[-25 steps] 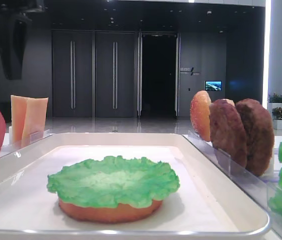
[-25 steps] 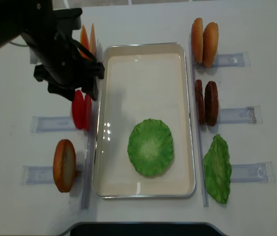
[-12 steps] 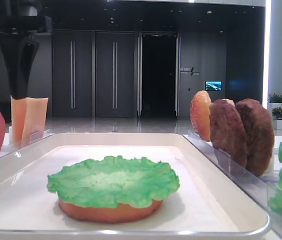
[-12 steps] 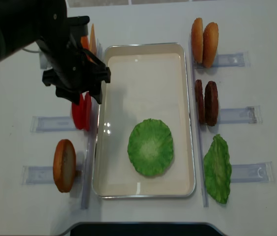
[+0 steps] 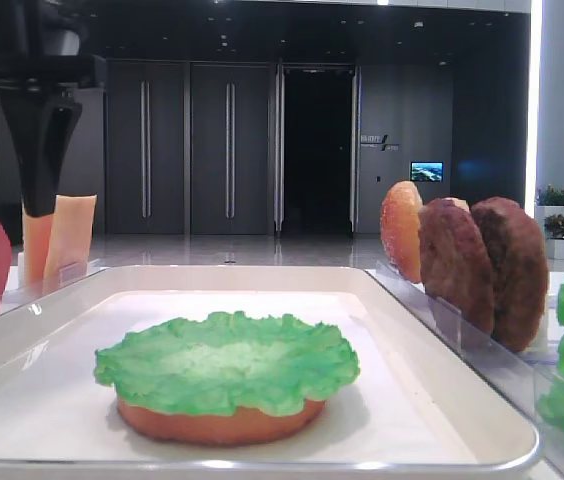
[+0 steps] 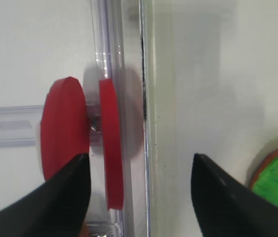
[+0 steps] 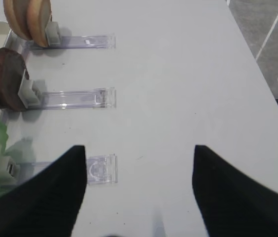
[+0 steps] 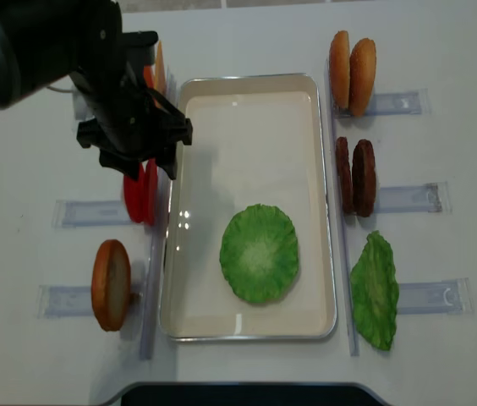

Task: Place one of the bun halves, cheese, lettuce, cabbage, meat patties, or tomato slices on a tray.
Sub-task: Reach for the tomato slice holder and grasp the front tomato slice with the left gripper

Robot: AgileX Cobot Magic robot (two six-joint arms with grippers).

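My left gripper [image 8: 137, 162] hangs open just above the two upright red tomato slices [image 8: 141, 193] in their clear rack, left of the white tray [image 8: 251, 93]. In the left wrist view the gripper [image 6: 139, 157] spans the right tomato slice [image 6: 110, 143], and its left fingertip [image 6: 75, 170] stands before the left slice [image 6: 65, 126]. It holds nothing. On the tray lies a lettuce leaf [image 8: 260, 252] on top of a bun half [image 5: 212, 425]. My right gripper [image 7: 139, 148] is open over bare table, right of the patties [image 7: 6, 79].
Racks flank the tray: cheese [image 5: 57, 235] and a bun half [image 8: 112, 283] on the left; two bun halves [image 8: 353, 72], two patties [image 8: 355, 176] and a lettuce leaf [image 8: 375, 290] on the right. The tray's raised rim [image 6: 146, 148] runs right beside the tomato rack.
My left arm has moved down and a little toward the tomato slices, coming into the low view above the cheese. Its jaws stay open. Nothing on the table has moved.
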